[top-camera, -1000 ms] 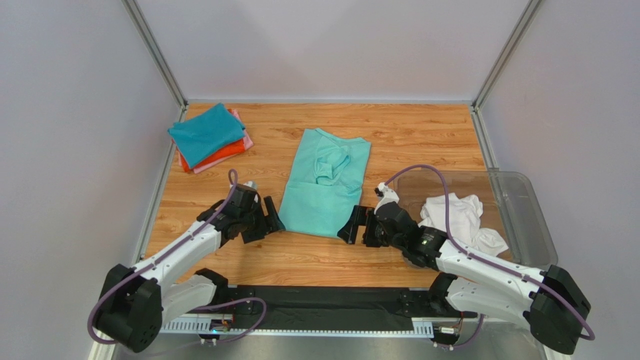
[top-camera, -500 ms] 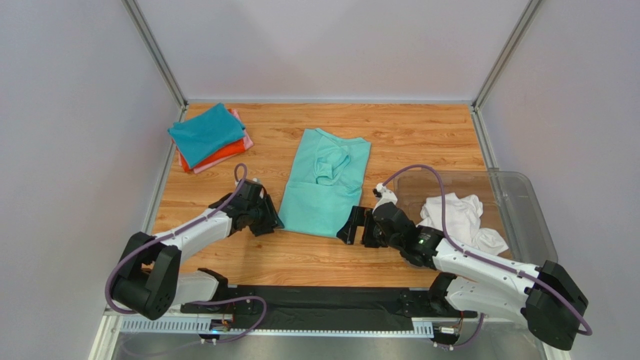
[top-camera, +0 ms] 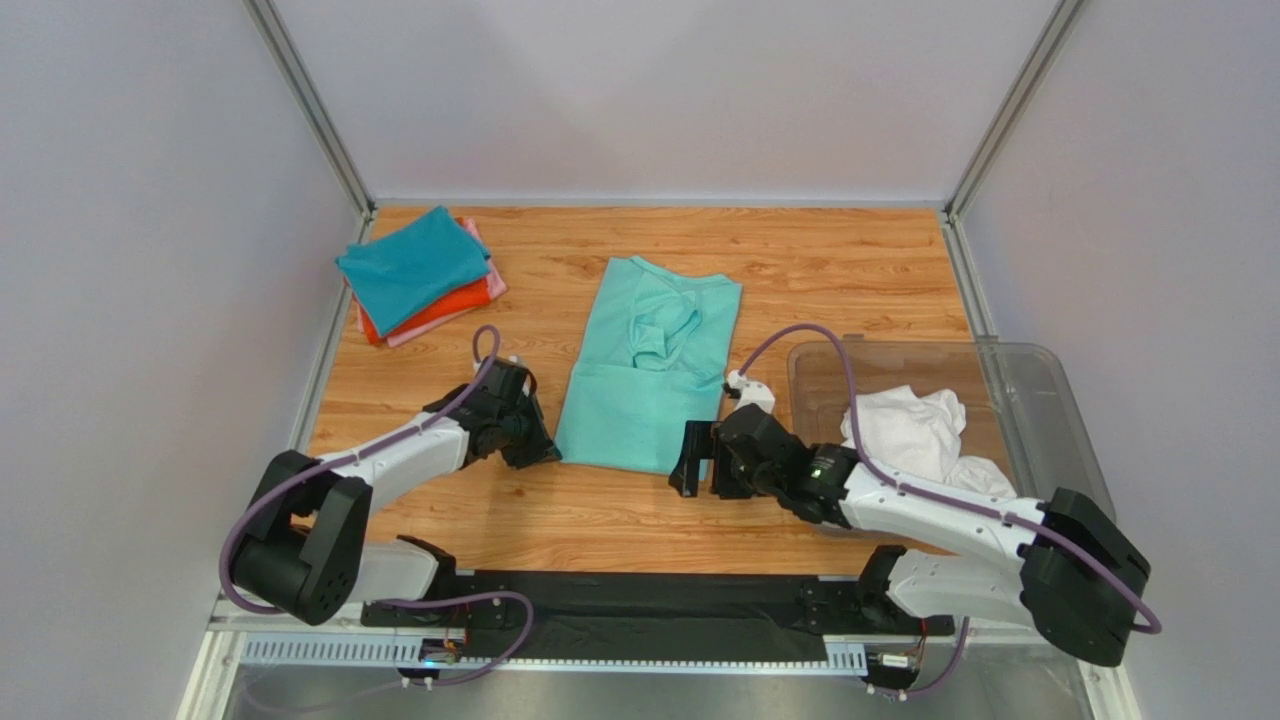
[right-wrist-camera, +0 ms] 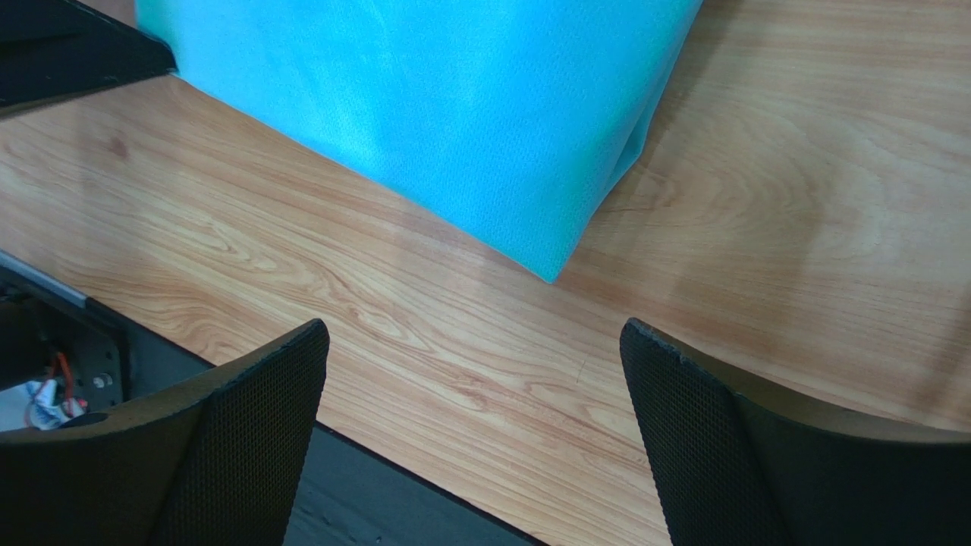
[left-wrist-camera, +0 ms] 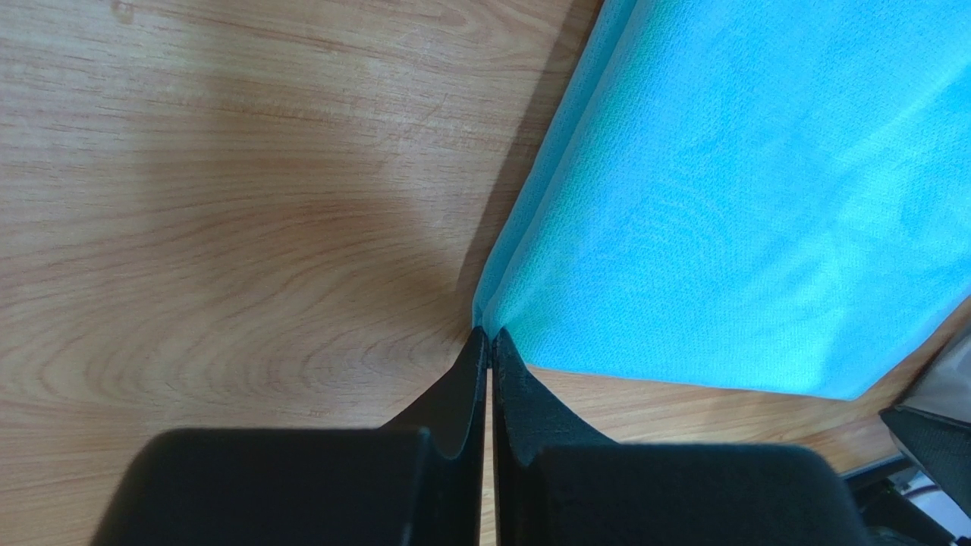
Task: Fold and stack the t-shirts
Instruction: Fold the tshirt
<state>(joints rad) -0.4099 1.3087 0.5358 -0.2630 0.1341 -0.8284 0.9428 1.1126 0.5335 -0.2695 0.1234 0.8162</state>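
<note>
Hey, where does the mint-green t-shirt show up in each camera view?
Top external: the mint-green t-shirt lies mid-table, between the two arms.
Left wrist: it fills the upper right, its near corner in the shut left gripper.
Right wrist: it sits top centre, a corner pointing toward the open right gripper.
Shared landmark: the wooden table under it.

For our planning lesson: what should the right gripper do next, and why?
Probably ease forward onto the near corner of the shirt and close: the right gripper is open short of it; the left gripper is shut at the other corner.
</note>
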